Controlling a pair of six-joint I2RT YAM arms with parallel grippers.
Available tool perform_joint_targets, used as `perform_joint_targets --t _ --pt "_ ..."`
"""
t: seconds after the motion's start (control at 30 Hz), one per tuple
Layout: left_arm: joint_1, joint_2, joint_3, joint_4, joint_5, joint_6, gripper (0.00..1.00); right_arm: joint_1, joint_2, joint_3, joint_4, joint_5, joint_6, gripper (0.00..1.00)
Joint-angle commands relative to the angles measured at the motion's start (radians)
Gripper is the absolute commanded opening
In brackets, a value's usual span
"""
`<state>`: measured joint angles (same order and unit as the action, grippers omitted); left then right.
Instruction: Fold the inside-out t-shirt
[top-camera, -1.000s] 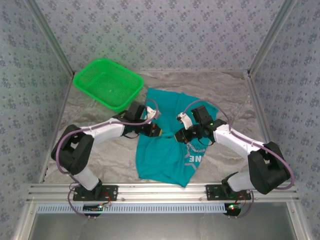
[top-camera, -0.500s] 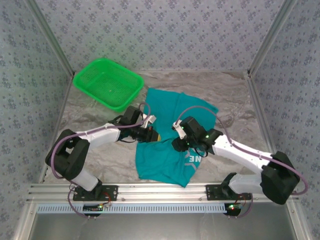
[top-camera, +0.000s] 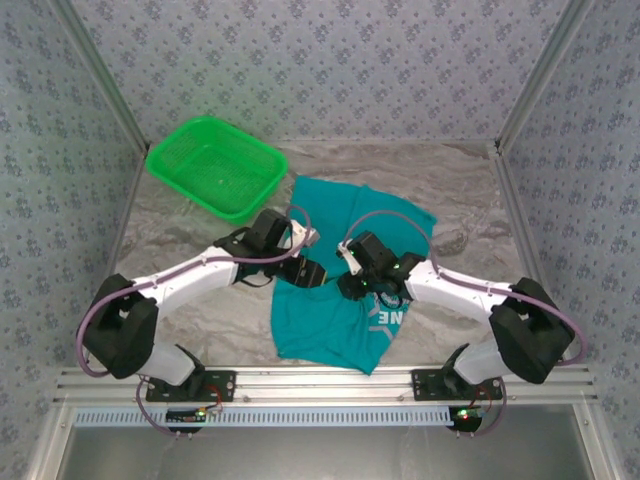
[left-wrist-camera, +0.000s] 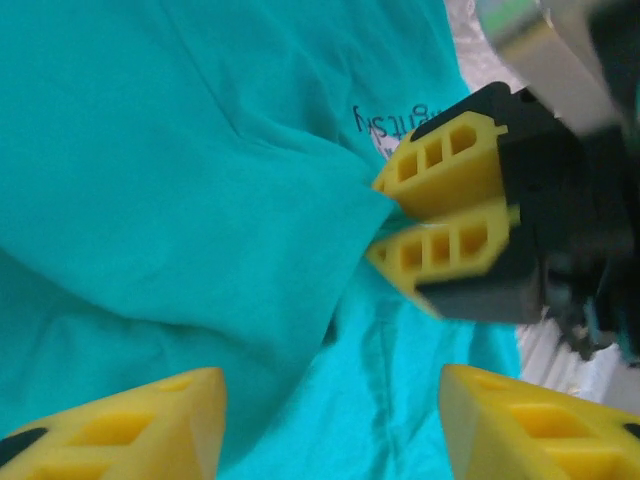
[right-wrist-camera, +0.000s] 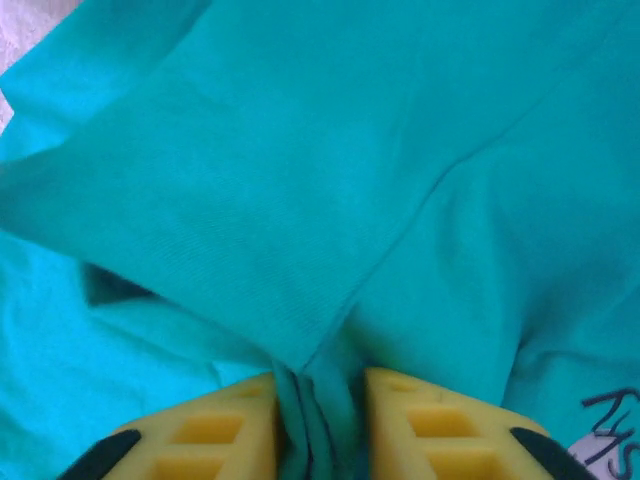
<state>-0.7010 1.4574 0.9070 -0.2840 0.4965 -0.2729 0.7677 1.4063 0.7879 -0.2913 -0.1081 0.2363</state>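
A green basket (top-camera: 215, 167) sits on the marbled table (top-camera: 230, 322), well off to the left of the left pincer (top-camera: 312, 272) and further back. The left pincer hangs low over the left part of the t-shirt (top-camera: 330, 322). Its yellow fingers (left-wrist-camera: 150, 430) are spread wide with nothing gripped between them, and the teal cloth lies just beyond their tips. Just to its right, almost tip to tip with it, the right pincer (right-wrist-camera: 320, 425) is pinched narrow on a raised fold of the t-shirt, with cloth bunched between its two yellow pads. The t-shirt lies spread on the table beneath both pincers, reaching past them toward the back and toward the near rail. White lettering shows on it just right of the right pincer, and a small dark printed mark sits close by that pincer's tips.
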Motion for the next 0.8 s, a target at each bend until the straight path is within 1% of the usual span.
perform_joint_targets --t 0.0,0.07,0.13,0.2,0.23,0.27,0.37,0.4,0.43,0.5,0.57,0.63,0.7,0.77 --pt "-0.023 0.078 0.078 -0.035 -0.117 0.136 0.61 -0.008 -0.016 -0.007 0.06 -0.103 -0.022 0.06" --pt "-0.024 0.146 0.136 -0.065 -0.129 0.165 0.61 -0.001 -0.044 -0.013 0.067 -0.162 -0.082 0.01" --pt "-0.024 0.204 0.196 -0.091 -0.177 0.178 0.6 0.014 -0.091 -0.024 0.063 -0.205 -0.158 0.0" --pt "-0.022 0.242 0.252 -0.116 -0.192 0.194 0.53 0.018 -0.135 -0.043 0.061 -0.217 -0.212 0.0" --pt "-0.02 0.257 0.275 -0.121 -0.197 0.197 0.43 0.016 -0.155 -0.056 0.065 -0.223 -0.236 0.0" --pt "-0.015 0.265 0.292 -0.122 -0.197 0.192 0.28 0.013 -0.17 -0.069 0.075 -0.216 -0.25 0.0" --pt "0.018 0.265 0.3 -0.098 -0.139 0.154 0.03 0.038 -0.189 -0.101 0.1 -0.173 -0.286 0.0" --pt "0.035 0.261 0.296 -0.093 -0.121 0.123 0.0 0.056 -0.19 -0.112 0.107 -0.158 -0.305 0.0" --pt "0.062 0.261 0.293 -0.092 -0.09 0.075 0.0 0.089 -0.19 -0.13 0.118 -0.151 -0.352 0.0" --pt "0.118 0.265 0.285 -0.1 -0.003 -0.024 0.0 0.18 -0.19 -0.167 0.146 -0.087 -0.439 0.0" --pt "0.168 0.273 0.259 -0.103 0.079 -0.107 0.0 0.25 -0.175 -0.191 0.163 -0.047 -0.49 0.04" --pt "0.179 0.268 0.227 -0.107 0.125 -0.143 0.0 0.264 -0.153 -0.194 0.146 -0.049 -0.519 0.08" --pt "0.179 0.258 0.187 -0.106 0.153 -0.174 0.0 0.276 -0.142 -0.188 0.118 0.004 -0.542 0.11" --pt "0.179 0.25 0.138 -0.077 0.206 -0.221 0.0 0.273 -0.158 -0.189 0.119 0.001 -0.57 0.26"
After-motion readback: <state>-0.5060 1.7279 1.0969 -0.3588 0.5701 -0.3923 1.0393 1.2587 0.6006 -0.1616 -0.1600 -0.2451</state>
